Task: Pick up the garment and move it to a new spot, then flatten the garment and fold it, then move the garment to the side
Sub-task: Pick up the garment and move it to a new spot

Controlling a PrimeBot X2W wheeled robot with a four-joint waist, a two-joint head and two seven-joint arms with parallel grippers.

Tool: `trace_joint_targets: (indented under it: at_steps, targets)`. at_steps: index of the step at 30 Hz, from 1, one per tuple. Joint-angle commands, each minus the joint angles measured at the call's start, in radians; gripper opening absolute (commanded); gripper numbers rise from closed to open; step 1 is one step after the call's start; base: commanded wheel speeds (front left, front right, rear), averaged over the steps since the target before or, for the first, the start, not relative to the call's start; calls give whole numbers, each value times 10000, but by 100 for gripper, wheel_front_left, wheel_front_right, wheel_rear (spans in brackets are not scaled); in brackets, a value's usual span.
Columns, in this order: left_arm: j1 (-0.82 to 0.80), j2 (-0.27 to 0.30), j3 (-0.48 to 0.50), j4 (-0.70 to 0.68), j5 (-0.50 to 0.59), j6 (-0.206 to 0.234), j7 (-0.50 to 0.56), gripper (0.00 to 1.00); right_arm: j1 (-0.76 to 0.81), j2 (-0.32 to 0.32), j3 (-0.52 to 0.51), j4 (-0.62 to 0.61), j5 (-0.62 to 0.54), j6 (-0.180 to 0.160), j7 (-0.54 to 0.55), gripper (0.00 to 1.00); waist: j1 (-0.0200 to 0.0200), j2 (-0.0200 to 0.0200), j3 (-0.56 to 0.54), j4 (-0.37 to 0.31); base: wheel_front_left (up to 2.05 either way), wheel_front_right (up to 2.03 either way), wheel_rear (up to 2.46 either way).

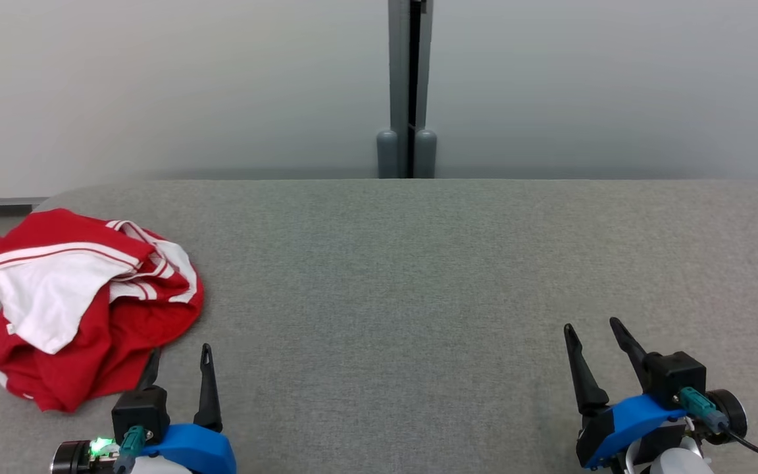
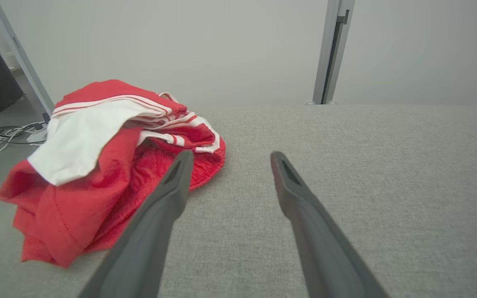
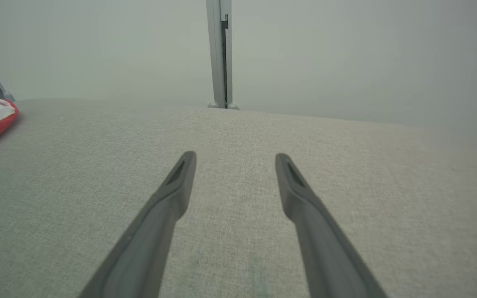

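The garment (image 1: pixel 89 303) lies crumpled at nine o'clock on the table (image 1: pixel 418 276). At seven o'clock, just beside it, the left gripper (image 1: pixel 180 350) is spread wide and empty. At five o'clock the right gripper (image 1: pixel 591 324) is also wide, empty, well apart.

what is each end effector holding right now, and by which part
Nothing is held. The left end effector and the right end effector are both open and empty. The garment lies crumpled on the table, by the left one.
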Motion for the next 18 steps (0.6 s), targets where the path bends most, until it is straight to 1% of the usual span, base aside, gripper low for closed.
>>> trace_joint_targets:
  at_steps: [1, 5, 12, 18]
  targets:
    - [9, 44, 29, 17, 28, -51, -48, 100, -23, -33, 18, -45, -10, 1, -33, 100, 0, -2, 116, 225, 0, 0, 0]
    - [-12, 71, 200, 35, 13, -26, -48, 100, -62, -33, 228, -52, 50, -1, -33, 100, 0, -2, 156, 1015, 0, 0, 0]
    - [127, 123, 376, 131, 53, -50, -41, 100, 63, -33, 536, 60, 126, 1, -33, 100, 0, -2, 69, 2739, 0, 0, 0]
    - [434, 239, 741, 157, -24, 40, -39, 100, 53, -36, 1006, 119, 266, -1, -33, 100, 0, -2, 3, 3851, 0, 0, 0]
